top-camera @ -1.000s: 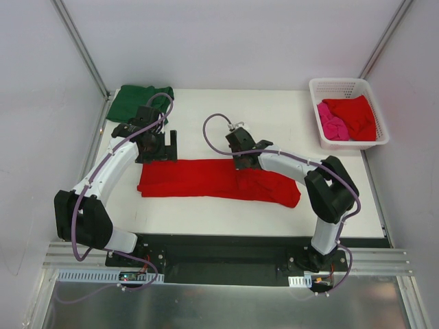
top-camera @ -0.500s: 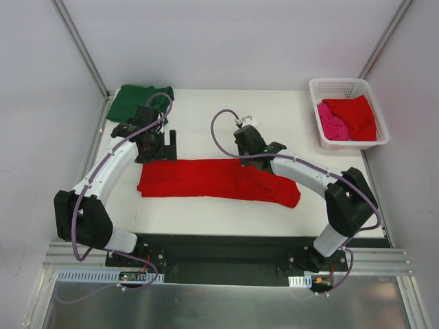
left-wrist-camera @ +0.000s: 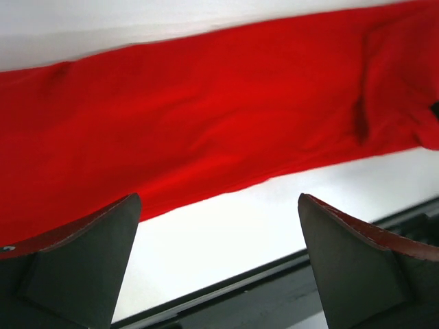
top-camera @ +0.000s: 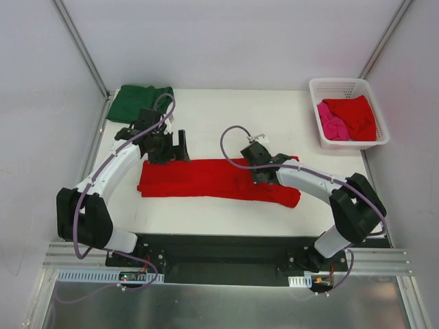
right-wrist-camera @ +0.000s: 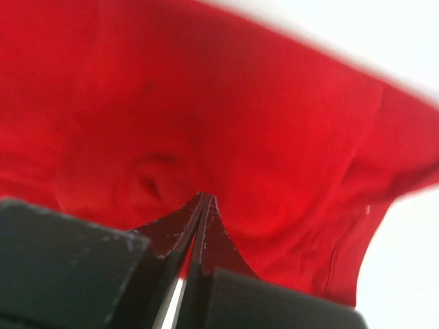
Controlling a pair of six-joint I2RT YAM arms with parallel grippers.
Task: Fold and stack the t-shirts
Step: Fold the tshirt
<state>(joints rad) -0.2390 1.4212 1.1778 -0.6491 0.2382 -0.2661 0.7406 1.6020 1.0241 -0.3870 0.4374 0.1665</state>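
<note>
At the long red t-shirt (top-camera: 199, 179), left gripper (left-wrist-camera: 218, 205) wide, right gripper (right-wrist-camera: 204, 197) closed tight, any pinched cloth hidden.

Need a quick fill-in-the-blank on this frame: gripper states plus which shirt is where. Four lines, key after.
1. The left gripper is ___.
2. The right gripper is ___ over the long red t-shirt.
3. The t-shirt at the far left corner of the table is ___.
4. The crumpled tee beside the red tee in the white basket is ___.
Missing words: open; shut; green; pink.
</note>
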